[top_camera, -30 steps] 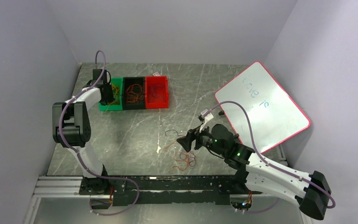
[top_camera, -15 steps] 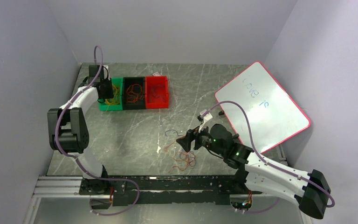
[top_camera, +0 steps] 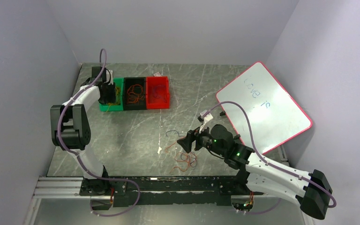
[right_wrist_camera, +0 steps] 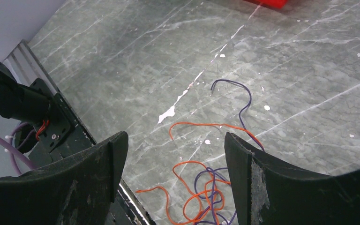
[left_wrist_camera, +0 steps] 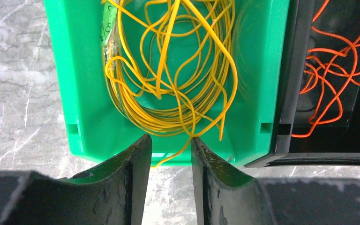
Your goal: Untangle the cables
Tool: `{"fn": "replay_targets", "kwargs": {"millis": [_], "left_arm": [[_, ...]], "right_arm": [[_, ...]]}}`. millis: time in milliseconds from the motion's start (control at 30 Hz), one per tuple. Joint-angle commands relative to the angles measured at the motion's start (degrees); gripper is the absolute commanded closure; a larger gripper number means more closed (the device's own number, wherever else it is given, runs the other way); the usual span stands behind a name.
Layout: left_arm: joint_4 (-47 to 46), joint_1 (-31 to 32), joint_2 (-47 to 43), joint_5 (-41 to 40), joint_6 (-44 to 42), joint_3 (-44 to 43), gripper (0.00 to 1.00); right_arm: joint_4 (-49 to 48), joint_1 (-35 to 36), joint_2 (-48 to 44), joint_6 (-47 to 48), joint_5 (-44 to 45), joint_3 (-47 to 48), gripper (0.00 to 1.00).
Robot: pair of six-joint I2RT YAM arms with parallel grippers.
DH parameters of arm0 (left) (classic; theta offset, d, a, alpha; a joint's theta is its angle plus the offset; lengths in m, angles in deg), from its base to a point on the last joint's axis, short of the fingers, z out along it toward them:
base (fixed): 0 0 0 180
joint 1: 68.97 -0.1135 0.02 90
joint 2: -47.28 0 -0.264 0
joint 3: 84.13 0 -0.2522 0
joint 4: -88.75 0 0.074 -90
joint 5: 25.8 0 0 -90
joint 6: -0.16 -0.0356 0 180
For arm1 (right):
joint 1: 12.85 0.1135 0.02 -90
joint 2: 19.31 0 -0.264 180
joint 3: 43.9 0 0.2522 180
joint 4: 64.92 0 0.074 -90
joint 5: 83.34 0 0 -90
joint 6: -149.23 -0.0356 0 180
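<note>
Straggling near-to-far across the table (top_camera: pixel 136 136) — the cables (top_camera: pixel 185 160).

Bright, even light, faint shadows; wrist views' lower edges seem slightly soft.

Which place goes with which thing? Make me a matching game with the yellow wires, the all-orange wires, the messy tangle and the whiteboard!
Things:
1. yellow wires
2. all-orange wires
3. purple and orange tangle
4. whiteboard

Places:
A. on the bare table, near the front
B. in the green box
C. at the table's right side
D. in the black box

Pairs: 1-B, 2-D, 3-A, 4-C
</note>
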Motion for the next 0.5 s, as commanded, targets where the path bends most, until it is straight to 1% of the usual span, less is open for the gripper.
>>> {"fn": "replay_targets", "kwargs": {"millis": [0, 200, 467], "left_arm": [[1.0, -0.1, 1.3, -0.9, -1.8, -2.8, 0.58], [1.2, -0.1, 3.3, -0.8, -2.1, -3.2, 0.60], [1.2, -0.2, 4.4, -0.7, -1.8, -3.6, 0.71]], "right_arm": [[-1.1, -0.1, -0.5, 1.2, -0.3, 0.2, 0.21], [-0.8, -0.1, -0.4, 1.5, -0.4, 0.6, 0.21], [-0.2, -0.1, -0.8, 1.6, -0.2, 0.8, 0.21]]}}
